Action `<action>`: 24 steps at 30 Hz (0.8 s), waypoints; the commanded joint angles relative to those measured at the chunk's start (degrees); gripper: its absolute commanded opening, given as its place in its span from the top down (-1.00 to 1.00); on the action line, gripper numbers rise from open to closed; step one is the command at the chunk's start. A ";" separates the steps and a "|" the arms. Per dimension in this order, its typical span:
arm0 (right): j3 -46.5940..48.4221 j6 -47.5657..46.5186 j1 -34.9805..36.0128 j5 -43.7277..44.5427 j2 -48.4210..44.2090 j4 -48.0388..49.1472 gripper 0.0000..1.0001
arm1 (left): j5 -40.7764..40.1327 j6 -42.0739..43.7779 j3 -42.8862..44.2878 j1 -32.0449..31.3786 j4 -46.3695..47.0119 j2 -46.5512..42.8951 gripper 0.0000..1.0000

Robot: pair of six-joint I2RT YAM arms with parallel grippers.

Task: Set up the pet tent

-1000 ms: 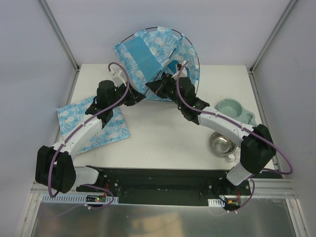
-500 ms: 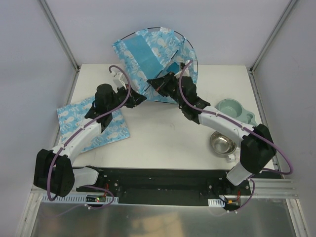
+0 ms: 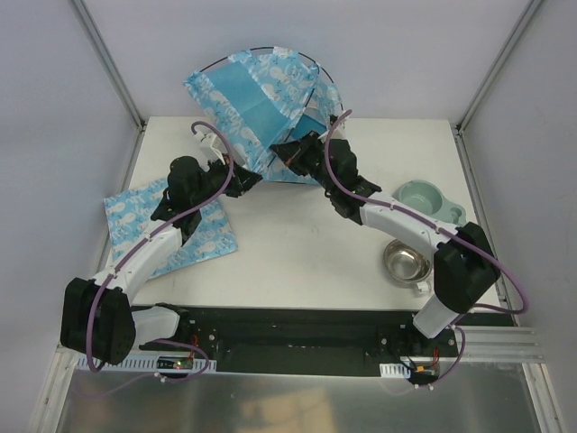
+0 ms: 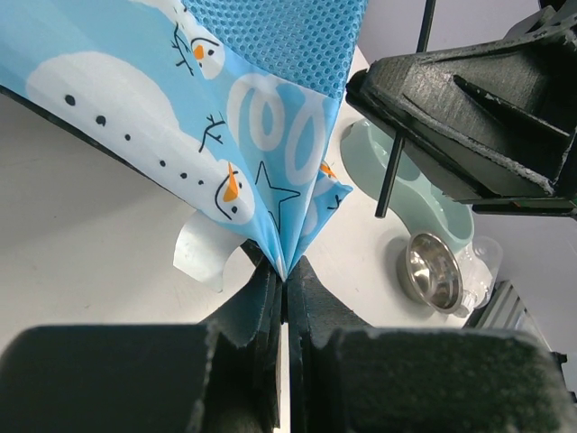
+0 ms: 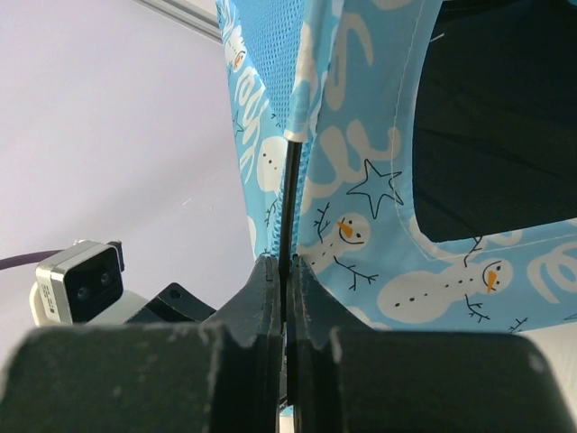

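Because the pet tent (image 3: 261,90) must be spread into shape, it is held raised at the twelve o'clock edge of the desk (image 3: 297,244). Its folded fabric is pinched tight in the left claw (image 4: 284,281), and a black pole (image 5: 290,194) is clamped in the right claw (image 5: 286,271).

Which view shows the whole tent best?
The top view: the tent appears nearly whole, poles arched over it. The left wrist view shows only a pinched fabric corner; the right wrist view shows a pole, printed fabric and the dark doorway.
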 commanded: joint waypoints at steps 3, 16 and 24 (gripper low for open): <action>4.08 -0.77 -5.64 17.63 0.53 10.77 1.00 | 7.57 0.86 -1.07 0.03 -6.09 -1.21 1.00; 6.98 -4.28 -3.79 19.47 2.90 16.40 1.00 | 10.56 1.04 0.78 0.03 -9.00 -0.15 1.00; 9.62 -7.27 -3.00 22.47 5.62 14.82 1.00 | 10.82 1.13 0.08 0.03 -9.17 -0.94 1.00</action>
